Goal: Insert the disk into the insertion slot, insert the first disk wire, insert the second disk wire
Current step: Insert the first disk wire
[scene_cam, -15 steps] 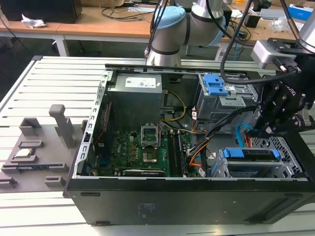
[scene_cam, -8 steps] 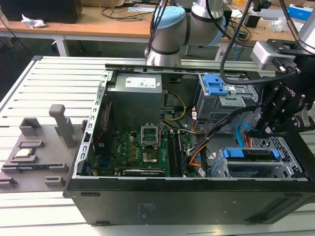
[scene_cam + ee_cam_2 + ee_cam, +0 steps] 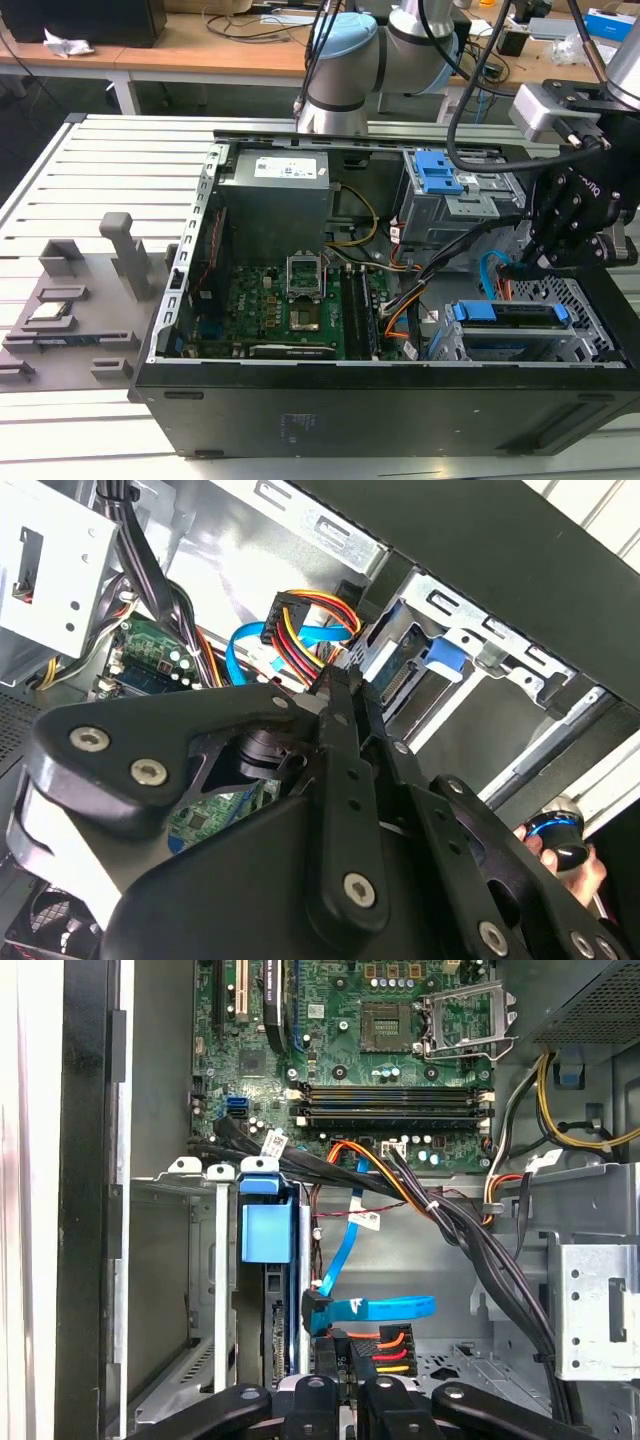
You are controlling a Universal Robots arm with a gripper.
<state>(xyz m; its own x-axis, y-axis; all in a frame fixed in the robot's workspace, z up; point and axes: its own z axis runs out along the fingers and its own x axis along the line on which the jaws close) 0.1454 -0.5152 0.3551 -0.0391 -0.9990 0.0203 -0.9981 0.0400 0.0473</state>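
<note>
Disk wire [image 3: 385,1345] clamped in nearly closed pincer [image 3: 347,1385].

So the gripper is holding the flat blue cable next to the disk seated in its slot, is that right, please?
Not quite: the gripper is clamped on the black connector with red, orange and yellow wires, not the flat blue cable beside it, as the first wrist view shows. The disk is indeed seated in the insertion slot.

a slatted grey table [image 3: 120,150] carries the open black computer case [image 3: 380,410] and a grey fixture [image 3: 70,320].
</note>
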